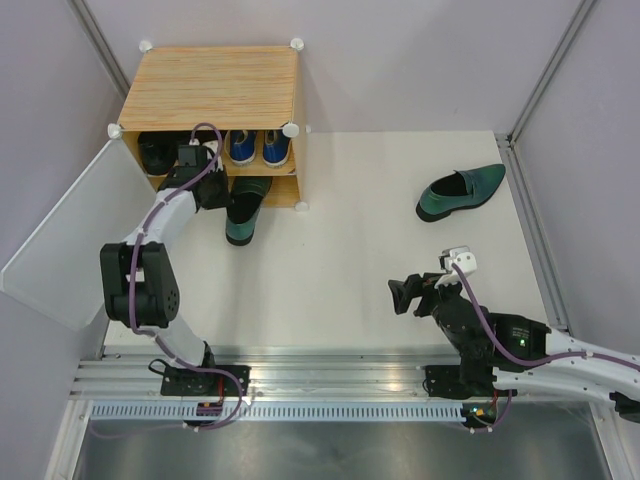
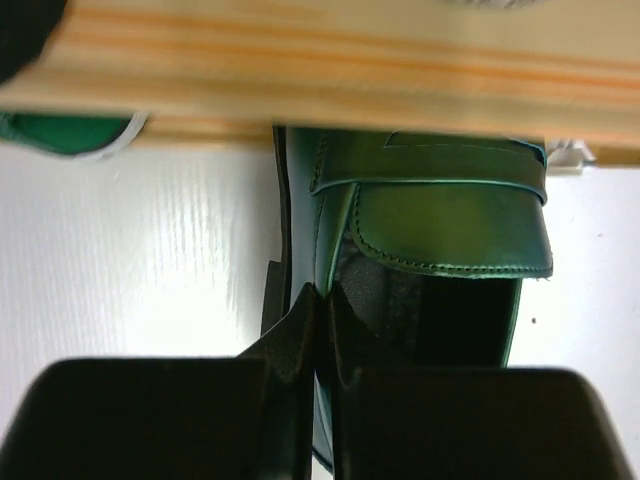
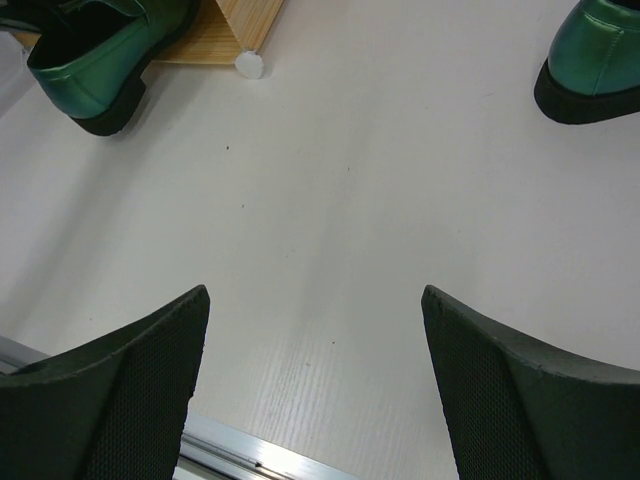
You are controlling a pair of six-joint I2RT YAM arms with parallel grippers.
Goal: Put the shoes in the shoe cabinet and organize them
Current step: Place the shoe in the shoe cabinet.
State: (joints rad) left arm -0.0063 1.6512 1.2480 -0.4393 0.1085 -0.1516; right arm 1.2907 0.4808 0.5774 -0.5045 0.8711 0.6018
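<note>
The wood-grain shoe cabinet (image 1: 215, 85) stands at the back left with its frosted door (image 1: 60, 240) swung open. Blue sneakers (image 1: 258, 148) and a black boot (image 1: 155, 152) sit on its upper shelf. My left gripper (image 1: 222, 190) is shut on the side wall of a dark-green loafer (image 2: 440, 230), whose toe is under the lower shelf edge and whose heel (image 1: 242, 225) sticks out. A green sneaker (image 2: 70, 133) shows inside, left of it. The other loafer (image 1: 462, 192) lies at the back right. My right gripper (image 1: 412, 295) is open and empty above the table.
The cabinet's white corner connector (image 3: 249, 64) is seen in the right wrist view, with the held loafer (image 3: 95, 60) and the loose loafer's heel (image 3: 592, 60). An aluminium rail (image 1: 330, 375) runs along the near edge. Grey walls enclose the table.
</note>
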